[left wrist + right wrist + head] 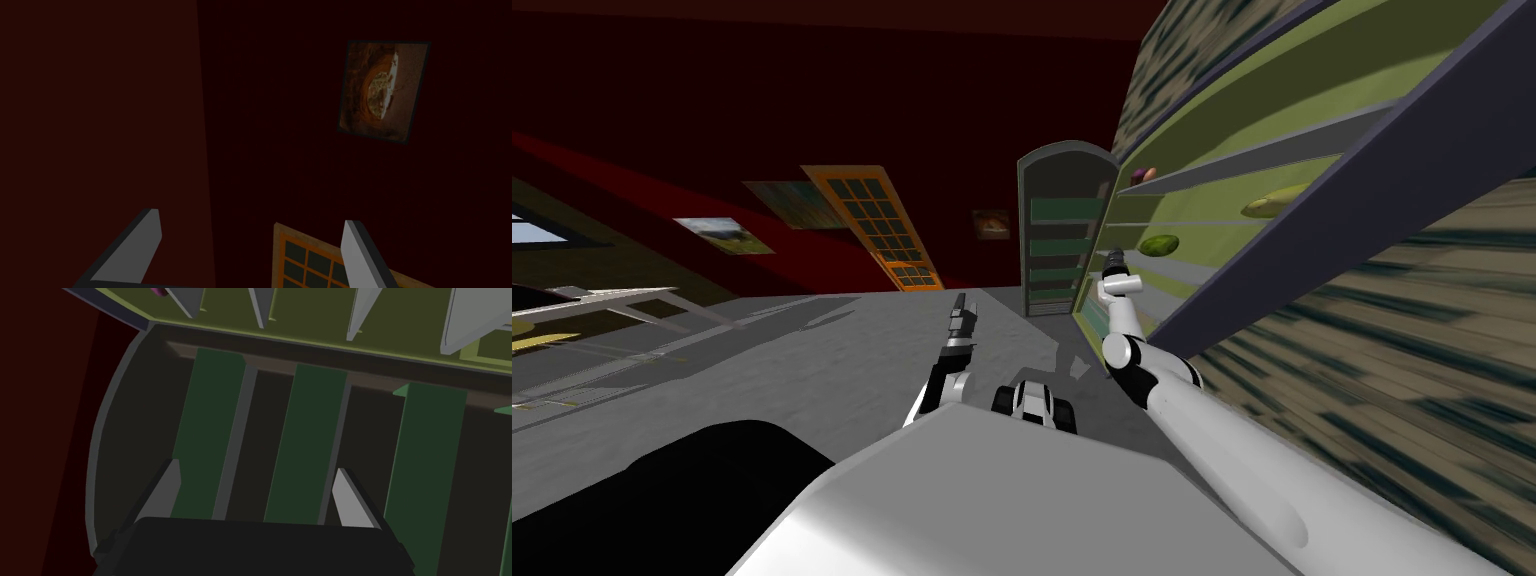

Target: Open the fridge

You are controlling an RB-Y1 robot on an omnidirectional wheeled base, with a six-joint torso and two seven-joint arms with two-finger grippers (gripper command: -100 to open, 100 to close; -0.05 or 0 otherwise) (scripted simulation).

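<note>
the tall fridge with olive-green inner walls and grey shelves (1212,215) runs along the robot's right side. its arch-topped grey door lined with dark green bins (1057,235) stands swung wide, out ahead and roughly square to the cabinet. so the job looks as good as done to me.

the right gripper (1112,262) is raised at the mouth of the fridge, close to the hinge side. the right wrist view shows that claw (256,468) aimed at the door's inner face (315,438). its two blades are spread wide with nothing between them. i'd guess it sits there to nudge the door wider, not to grip it.

a round green fruit (1160,244), a yellow-green oblong one (1274,200) and a small purple thing (1140,176) rest on the shelves, well clear of the arm.

the left gripper (961,305) hangs over bare floor, away from the fridge, likely parked out of the way. its blades (251,217) are parted and empty too.
</note>
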